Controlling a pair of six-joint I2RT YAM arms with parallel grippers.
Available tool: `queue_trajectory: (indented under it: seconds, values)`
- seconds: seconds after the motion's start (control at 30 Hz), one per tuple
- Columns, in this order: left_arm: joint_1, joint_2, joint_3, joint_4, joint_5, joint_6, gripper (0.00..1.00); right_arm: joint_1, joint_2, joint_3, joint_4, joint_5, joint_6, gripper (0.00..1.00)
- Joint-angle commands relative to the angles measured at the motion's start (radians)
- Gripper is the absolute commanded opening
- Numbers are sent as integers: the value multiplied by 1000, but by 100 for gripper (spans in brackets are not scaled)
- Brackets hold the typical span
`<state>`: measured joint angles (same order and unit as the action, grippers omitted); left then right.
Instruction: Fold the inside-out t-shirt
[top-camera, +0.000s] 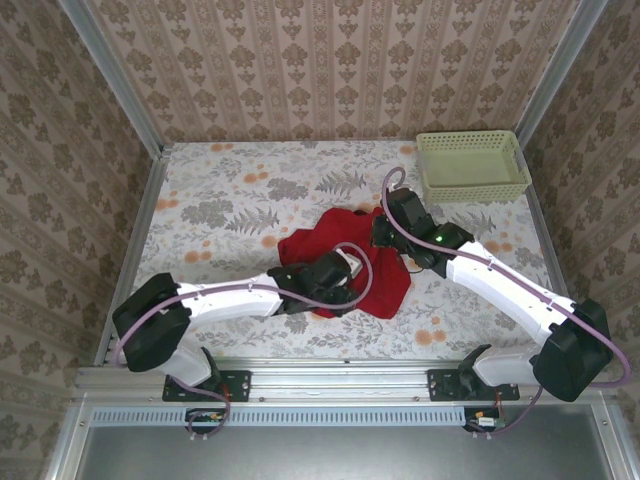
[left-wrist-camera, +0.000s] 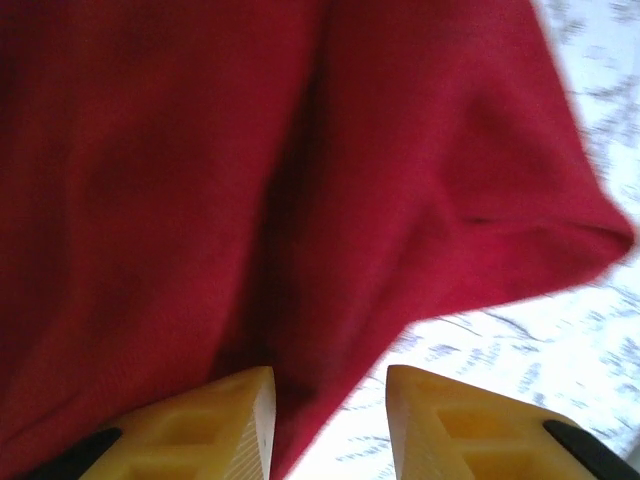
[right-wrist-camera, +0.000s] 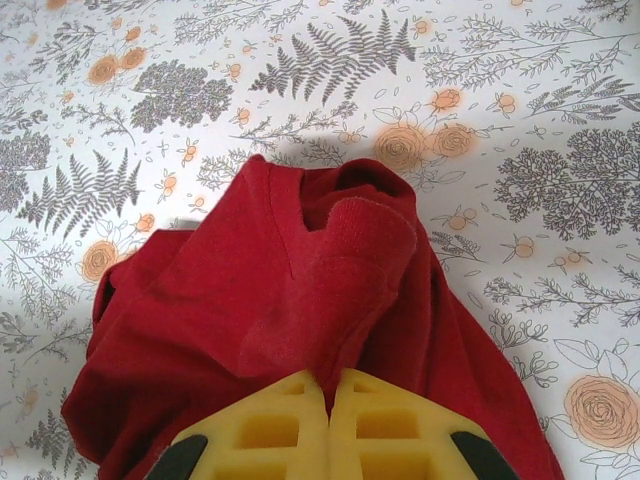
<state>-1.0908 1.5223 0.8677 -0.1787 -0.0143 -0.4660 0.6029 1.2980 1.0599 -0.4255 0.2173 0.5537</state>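
Note:
The inside-out t-shirt (top-camera: 308, 246) is a plain red heap, crumpled in the middle of the table. My left gripper (top-camera: 352, 272) hangs low over its near left part. In the left wrist view the left gripper (left-wrist-camera: 330, 400) is open, its yellow fingers (left-wrist-camera: 240, 420) apart, with an edge of the red t-shirt (left-wrist-camera: 150, 200) and bare table under the gap. My right gripper (top-camera: 382, 232) is at the heap's far right corner. In the right wrist view the right gripper (right-wrist-camera: 328, 388) is shut on a raised fold of the t-shirt (right-wrist-camera: 250, 280).
A pale green mesh basket (top-camera: 470, 165) stands at the back right corner. The floral tabletop (top-camera: 220, 200) is bounded by patterned walls at the back and sides and by a metal rail (top-camera: 340, 378) at the near edge.

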Motion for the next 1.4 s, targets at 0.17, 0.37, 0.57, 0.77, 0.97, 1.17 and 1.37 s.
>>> queue_trajectory:
  seconds: [0.17, 0.37, 0.57, 0.77, 0.97, 1.17, 1.37]
  values:
    - [153, -59, -26, 56, -2, -27, 33, 3, -9, -29, -4, 7, 4, 0]
    - [190, -17, -24, 78, 12, -23, 33, 6, -24, -58, 4, 7, 17, 0]
    - [174, 15, -10, 68, 1, -10, 33, 7, -26, -52, -6, 14, 12, 0]
    - [191, 7, -12, 8, -100, -18, 38, 6, -27, -25, -19, 41, 1, 0]
    - [309, 26, -5, 11, -90, -6, 34, 1, 13, 3, -23, 41, -28, 0]
    - [344, 35, 55, -66, -101, 13, 30, 1, 73, 40, -3, 17, -29, 0]
    - [211, -106, 60, -158, -182, 19, 37, 2, 123, 71, -1, 7, -34, 0]
